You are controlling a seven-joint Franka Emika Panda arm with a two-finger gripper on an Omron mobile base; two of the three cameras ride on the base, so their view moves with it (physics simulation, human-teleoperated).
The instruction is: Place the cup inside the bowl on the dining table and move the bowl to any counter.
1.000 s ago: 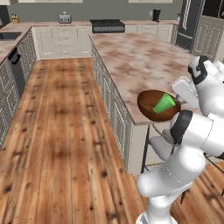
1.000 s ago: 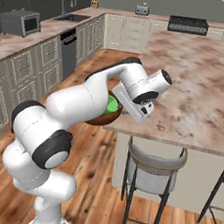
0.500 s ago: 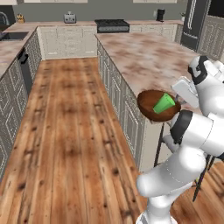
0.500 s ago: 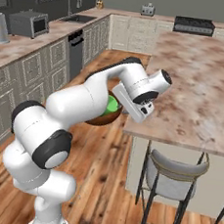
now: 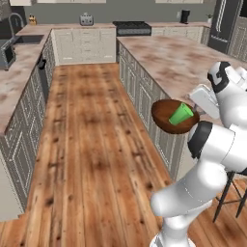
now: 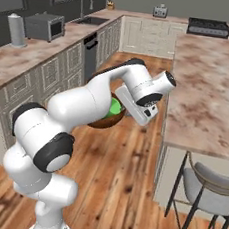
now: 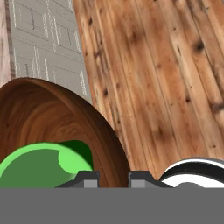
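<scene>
A white robot arm with dark joints holds a wide, shallow, dark reddish-brown wooden bowl (image 5: 170, 117) in the air above the plank floor, beside the pale panelled side of the long dining island. A small bright green tapered cup (image 5: 182, 114) lies tilted on its side inside the bowl. In the hand camera, the two dark fingertips of the gripper (image 7: 113, 179) sit either side of the bowl's (image 7: 52, 113) rim, one within and one without, pinching the wooden wall; the cup's (image 7: 43, 164) green mouth shows just beside the inner finger.

From the right-hand base camera, the bowl (image 6: 108, 120) appears partly behind the arm's forearm, with a sliver of the green cup (image 6: 116, 107) visible above its rim. The bowl hangs clear of every surface, between the island and the wall-side run of cabinets.

To the robot's right stretches the dining table (image 5: 183, 62), its beige-brown marbled stone top bare where visible, with a grey-seated metal-legged stool (image 6: 206, 187) tucked at its near end. Across the wooden aisle floor (image 5: 91, 144) runs the marbled counter (image 6: 27, 59) over pale grey panelled cabinets, carrying a grey cylinder (image 6: 16, 30), a grey microwave (image 6: 44, 26) and, beyond, a sink with a curved tap (image 6: 87, 5). Along the far wall stand a black stove (image 5: 131, 25) and a small silver toaster (image 5: 86, 19).
</scene>
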